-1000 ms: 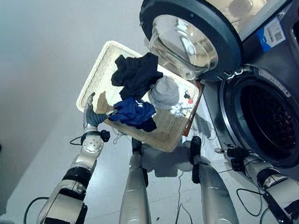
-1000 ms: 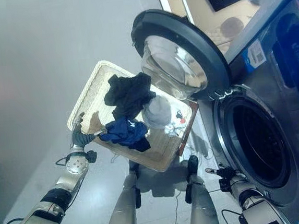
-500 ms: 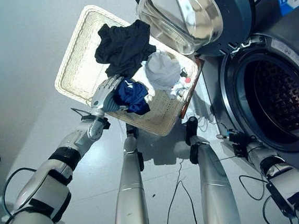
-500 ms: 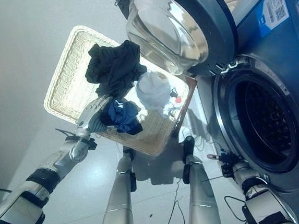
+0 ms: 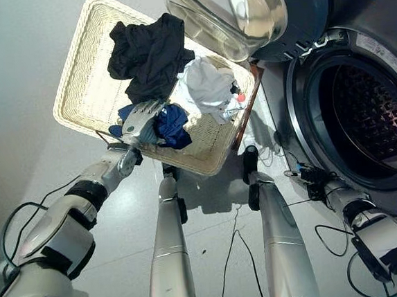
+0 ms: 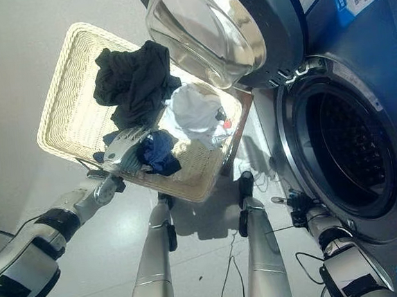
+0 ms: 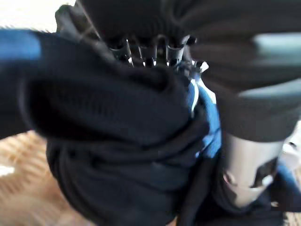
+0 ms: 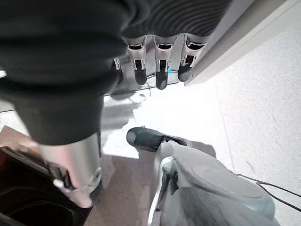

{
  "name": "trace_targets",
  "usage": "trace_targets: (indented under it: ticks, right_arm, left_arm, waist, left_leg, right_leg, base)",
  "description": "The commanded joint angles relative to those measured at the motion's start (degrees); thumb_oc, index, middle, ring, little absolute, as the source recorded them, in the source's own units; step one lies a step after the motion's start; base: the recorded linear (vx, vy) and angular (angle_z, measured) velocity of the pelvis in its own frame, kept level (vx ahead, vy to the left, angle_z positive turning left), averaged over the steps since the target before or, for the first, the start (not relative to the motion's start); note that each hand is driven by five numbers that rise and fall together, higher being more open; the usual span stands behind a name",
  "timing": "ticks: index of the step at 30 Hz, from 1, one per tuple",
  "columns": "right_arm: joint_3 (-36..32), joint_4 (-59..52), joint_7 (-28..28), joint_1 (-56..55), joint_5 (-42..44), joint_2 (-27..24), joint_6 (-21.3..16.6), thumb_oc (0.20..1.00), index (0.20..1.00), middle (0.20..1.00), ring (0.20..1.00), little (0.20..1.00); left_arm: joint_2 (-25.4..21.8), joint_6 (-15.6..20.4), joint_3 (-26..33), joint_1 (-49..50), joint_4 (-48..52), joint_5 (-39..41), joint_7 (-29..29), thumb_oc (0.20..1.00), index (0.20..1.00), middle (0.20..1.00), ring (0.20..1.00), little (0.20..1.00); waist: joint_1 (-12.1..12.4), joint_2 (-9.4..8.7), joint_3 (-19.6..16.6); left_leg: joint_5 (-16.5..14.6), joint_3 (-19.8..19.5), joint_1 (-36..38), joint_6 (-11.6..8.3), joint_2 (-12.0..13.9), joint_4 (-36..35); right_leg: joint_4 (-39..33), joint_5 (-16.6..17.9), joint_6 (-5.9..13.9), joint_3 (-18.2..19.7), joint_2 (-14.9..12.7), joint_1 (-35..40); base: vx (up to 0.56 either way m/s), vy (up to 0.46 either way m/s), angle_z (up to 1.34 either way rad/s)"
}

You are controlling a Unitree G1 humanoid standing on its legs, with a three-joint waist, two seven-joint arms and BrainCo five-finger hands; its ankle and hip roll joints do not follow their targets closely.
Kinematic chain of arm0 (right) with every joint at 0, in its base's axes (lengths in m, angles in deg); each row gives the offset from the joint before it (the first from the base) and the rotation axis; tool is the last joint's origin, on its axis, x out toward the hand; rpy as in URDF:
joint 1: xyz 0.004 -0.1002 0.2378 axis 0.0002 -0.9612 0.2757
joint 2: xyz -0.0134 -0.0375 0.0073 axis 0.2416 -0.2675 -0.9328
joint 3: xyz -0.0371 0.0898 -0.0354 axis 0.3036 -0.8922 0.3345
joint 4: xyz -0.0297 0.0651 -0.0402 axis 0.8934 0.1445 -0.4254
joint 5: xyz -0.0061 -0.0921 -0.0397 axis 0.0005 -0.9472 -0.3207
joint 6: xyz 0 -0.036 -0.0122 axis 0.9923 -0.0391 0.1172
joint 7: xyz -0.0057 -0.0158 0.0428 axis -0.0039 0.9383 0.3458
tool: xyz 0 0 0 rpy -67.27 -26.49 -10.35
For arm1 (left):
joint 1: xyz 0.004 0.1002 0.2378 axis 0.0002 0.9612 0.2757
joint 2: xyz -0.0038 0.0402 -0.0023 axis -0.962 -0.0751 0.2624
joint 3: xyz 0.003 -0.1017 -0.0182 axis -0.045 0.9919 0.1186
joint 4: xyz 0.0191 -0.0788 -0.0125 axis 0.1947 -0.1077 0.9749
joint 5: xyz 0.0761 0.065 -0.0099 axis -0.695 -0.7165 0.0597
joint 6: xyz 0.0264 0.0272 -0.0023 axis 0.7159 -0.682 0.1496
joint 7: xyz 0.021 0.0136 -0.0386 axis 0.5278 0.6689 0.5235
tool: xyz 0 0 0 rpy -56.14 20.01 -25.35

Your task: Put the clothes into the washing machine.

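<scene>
Left hand (image 5: 140, 120) has reached into the basket (image 5: 80, 68), fingers buried in blue garment (image 5: 173, 123).

A laundry area is shown: a grey front-loading washing machine (image 5: 378, 56) is seen with its round glass door (image 5: 242, 9) swung open and its drum (image 5: 363, 120) exposed, beside a wicker basket (image 5: 80, 68) of clothes on a pale smooth floor (image 5: 17, 60).
</scene>
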Motion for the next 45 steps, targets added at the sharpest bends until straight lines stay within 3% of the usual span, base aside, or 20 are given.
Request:
trace_targets:
  ticks: [1, 6, 11, 13, 14, 16, 21, 28, 31, 35, 38, 45]
  right_arm:
    - [2.3, -1.2, -0.4, -1.0, 2.1, -1.7, -0.4, 1.000, 1.000, 1.000, 1.000, 1.000]
    - [3.1, -1.0, -0.5, -0.1, 2.2, -1.5, -0.4, 1.000, 1.000, 1.000, 1.000, 1.000]
    - [4.3, -0.6, -0.9, 0.8, 2.6, -0.8, -0.4, 1.000, 1.000, 1.000, 1.000, 1.000]
    - [4.5, -0.5, -1.0, 0.9, 2.7, -0.7, -0.5, 1.000, 1.000, 1.000, 1.000, 1.000]
    - [4.5, -0.5, -1.0, 0.9, 2.7, -0.7, -0.5, 1.000, 1.000, 1.000, 1.000, 1.000]
    - [4.6, -0.2, -1.0, 1.4, 2.4, -0.7, -0.4, 1.000, 1.000, 1.000, 1.000, 1.000]
    - [5.2, -0.1, -1.2, 2.2, 2.6, -0.7, -0.2, 1.000, 1.000, 1.000, 1.000, 1.000]
    - [5.1, 0.0, -2.1, 3.2, 4.7, -0.9, -2.1, 1.000, 1.000, 1.000, 1.000, 1.000]
    - [3.9, -1.6, -2.4, 3.1, 8.3, -1.0, -6.0, 1.000, 1.000, 1.000, 1.000, 1.000]
    - [2.4, -3.5, -2.9, 2.0, 10.3, -0.9, -9.6, 1.000, 1.000, 1.000, 1.000, 1.000]
    - [-0.4, -9.1, -4.4, -0.1, 13.7, -0.4, -13.9, 1.000, 1.000, 1.000, 1.000, 1.000]
    - [-2.4, -26.0, -9.5, -4.8, 17.0, 2.9, -17.0, 1.000, 1.000, 1.000, 1.000, 1.000]
  left_arm:
    - [0.3, -1.5, 2.1, -0.9, -3.3, -3.0, -2.6, 1.000, 1.000, 1.000, 1.000, 1.000]
    - [1.8, -5.1, 1.5, -0.1, -8.5, -5.9, -6.4, 1.000, 1.000, 1.000, 1.000, 1.000]
    - [2.9, -5.3, 1.0, 0.7, -12.2, -8.2, -8.4, 1.000, 1.000, 1.000, 1.000, 1.000]
    - [3.2, -5.3, 0.7, 0.9, -12.9, -8.2, -8.8, 0.586, 0.586, 0.586, 0.586, 0.586]
    - [3.3, -5.4, 0.7, 0.9, -13.0, -8.3, -9.0, 0.533, 0.533, 0.533, 0.533, 0.533]
    - [3.8, -5.3, 0.3, 1.1, -14.4, -8.7, -10.0, 0.200, 0.200, 0.200, 0.200, 0.200]
    - [4.3, -4.7, -0.1, 1.4, -15.6, -8.3, -10.5, 0.200, 0.200, 0.200, 0.200, 0.200]
    - [4.6, -3.6, 1.8, 1.1, -15.1, -2.1, -5.3, 0.200, 0.200, 0.200, 0.200, 0.200]
    - [4.3, 0.1, 6.8, 1.5, -12.6, 8.2, -0.2, 0.200, 0.200, 0.200, 0.200, 0.200]
    - [3.7, 3.2, 11.7, 2.5, -9.3, 16.2, 2.9, 0.200, 0.200, 0.200, 0.200, 0.200]
    - [3.6, 8.9, 20.4, 5.2, -2.1, 26.3, 7.2, 0.200, 0.200, 0.200, 0.200, 0.200]
    - [5.5, 14.8, 29.1, 11.2, 11.7, 30.5, 13.8, 0.200, 0.200, 0.200, 0.200, 0.200]
  waist:
    - [0.1, -2.49, -1.1]
    - [-0.3, -2.76, -1.1]
    - [-0.4, -2.95, -1.1]
    - [-0.4, -2.95, -1.1]
    - [-0.4, -2.95, -1.1]
    - [-0.5, -2.86, -1.1]
    - [-0.5, -2.73, -1.1]
    - [-0.2, -2.71, -1.1]
    - [0.1, -2.79, -1.1]
    - [0.4, -2.86, -1.1]
    - [1.0, -3.03, -1.1]
    - [1.9, -3.58, -1.1]
  left_leg:
    - [-5.1, 1.0, -2.1, 5.66, -5.7, 8.5]
    - [-4.8, 1.1, -1.9, 5.50, -5.6, 8.2]
    - [-4.6, 1.2, -1.6, 5.47, -5.5, 7.6]
    - [-4.5, 1.3, -1.5, 5.45, -5.5, 7.4]
    - [-4.5, 1.3, -1.5, 5.45, -5.5, 7.4]
    - [-4.4, 1.3, -1.4, 5.42, -5.4, 7.3]
    - [-4.2, 1.4, -1.4, 5.29, -5.4, 7.1]
    - [-3.8, 1.3, -0.7, 5.19, -5.4, 6.3]
    - [-3.6, 1.1, -0.5, 5.13, -5.4, 6.1]
    - [-3.6, 0.9, -0.1, 5.04, -5.5, 5.7]
    - [-3.7, 0.5, 0.6, 4.94, -5.8, 5.1]
    - [-4.1, -0.5, 0.9, 4.87, -6.6, 4.6]
  right_leg:
    - [-10.3, 11.5, 0.96, -0.8, 4.5, 1.5]
    - [-10.7, 11.7, 0.89, -0.7, 4.7, 1.7]
    - [-11.3, 11.8, 0.70, -0.6, 4.8, 2.0]
    - [-11.4, 11.8, 0.68, -0.6, 4.8, 2.1]
    - [-11.4, 11.8, 0.68, -0.6, 4.8, 2.2]
    - [-11.4, 11.8, 0.66, -0.6, 4.8, 2.3]
    - [-11.6, 11.7, 0.54, -0.5, 4.8, 2.3]
    - [-12.1, 11.7, 0.50, -0.7, 4.8, 3.1]
    - [-12.1, 11.6, 0.49, -0.7, 4.8, 3.3]
    - [-12.2, 11.4, 0.57, -0.8, 4.8, 3.7]
    - [-12.4, 11.2, 0.74, -1.4, 4.6, 4.3]
    - [-12.4, 10.9, 0.97, -2.4, 4.2, 4.6]
  base:
    - [0.00, 0.000, 0.00]
    - [0.00, 0.000, 0.00]
    - [0.00, 0.004, -0.01]
    - [0.00, 0.014, -0.05]
    - [0.00, 0.012, -0.04]
    - [-0.01, 0.026, -0.04]
    - [0.00, 0.014, -0.02]
    - [0.00, 0.000, 0.00]
    - [0.00, 0.000, 0.00]
    - [0.00, -0.004, -0.01]
    - [-0.02, -0.039, -0.01]
    - [-0.02, -0.055, 0.02]
